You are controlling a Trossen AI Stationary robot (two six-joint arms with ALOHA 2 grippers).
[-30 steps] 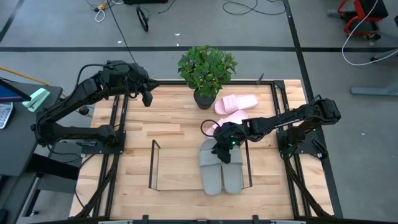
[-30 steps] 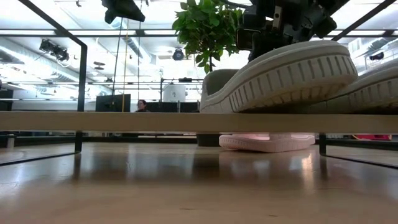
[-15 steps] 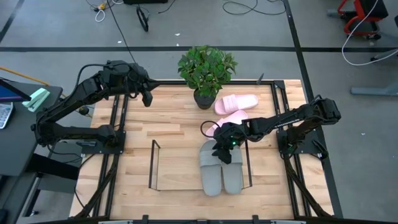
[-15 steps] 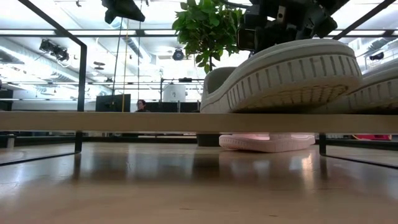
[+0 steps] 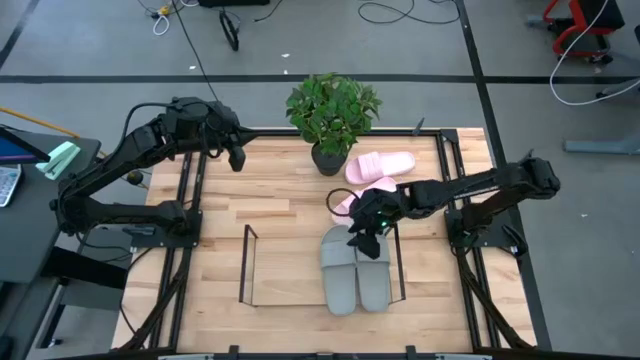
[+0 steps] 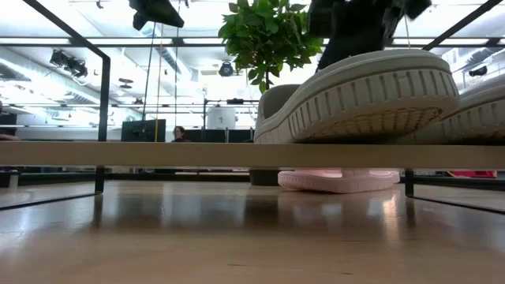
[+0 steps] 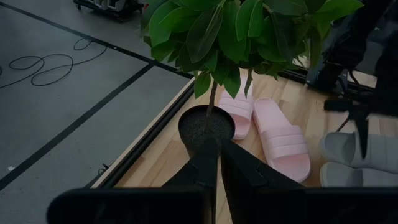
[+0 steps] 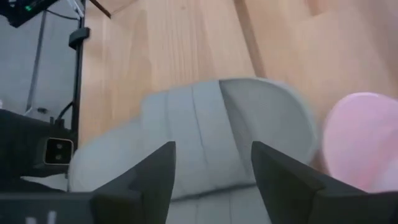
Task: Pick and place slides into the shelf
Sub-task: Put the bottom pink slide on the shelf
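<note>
High view: grey slides [image 5: 357,272] side by side

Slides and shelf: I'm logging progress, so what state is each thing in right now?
Grey slides: side by side in the shelf.
Pink slides: on the table, outside the shelf.
Shelf: left part unfilled.
Right gripper: jaws open, above the grey slides, holding nothing.
Left gripper: jaws shut, near the plant.

My right gripper [image 5: 365,238] is matt black, above matt grey foam slides [image 5: 354,268] with ribbed soles (pink pair [image 7: 273,132] too); shelf [image 5: 247,268] light wood with thin black metal ends, table [image 5: 280,200] glossy planked wood.
</note>
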